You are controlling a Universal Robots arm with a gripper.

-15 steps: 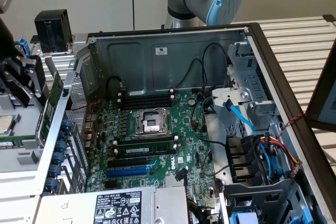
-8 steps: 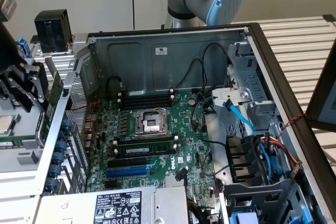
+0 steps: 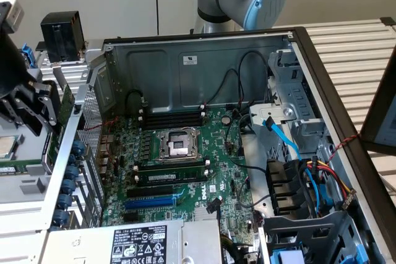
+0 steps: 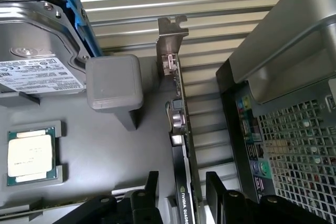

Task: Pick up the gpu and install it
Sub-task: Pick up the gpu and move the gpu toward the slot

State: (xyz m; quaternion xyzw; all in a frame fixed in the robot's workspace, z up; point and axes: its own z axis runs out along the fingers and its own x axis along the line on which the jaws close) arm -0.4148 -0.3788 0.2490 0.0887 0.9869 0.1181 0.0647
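At the exterior view's left, outside the open PC case (image 3: 204,60): seeing the gpu (image 4: 178,121) upright on its long edge. Standing right beside the grey parts tray (image 4: 89,150) that carries the CPU (image 4: 30,156) and hard drive (image 4: 37,51), between that tray and the case's rear I/O wall, with the slatted tabletop (image 4: 210,3) just beside it. Silver bracket (image 4: 168,51) at the far end from the wrist. Not yet in the motherboard (image 3: 179,153).

Have the jaws parted and straddling the card at the cooler section, away from the bracket, one on each face with a visible gap on both sides. Gripping nothing, touching nothing as far as can be told.

Handling, judged:
- Light and stiff, so no sag, but fragile: bare components along the board, a fan inside the black cooler (image 4: 184,203) (NVIDIA Quadro label).
- Best pinched across the two flat faces near mid-length, on PCB and cooler shroud, off the fan blades.
- Best to avoid the bracket: thin sheet metal, far off the balance point, likely to twist.
- Expect the smooth shroud plastic to be slippy, so a firm but modest squeeze.
- Thin and tall on edge, so easy to tip if nudged by one jaw before the other.
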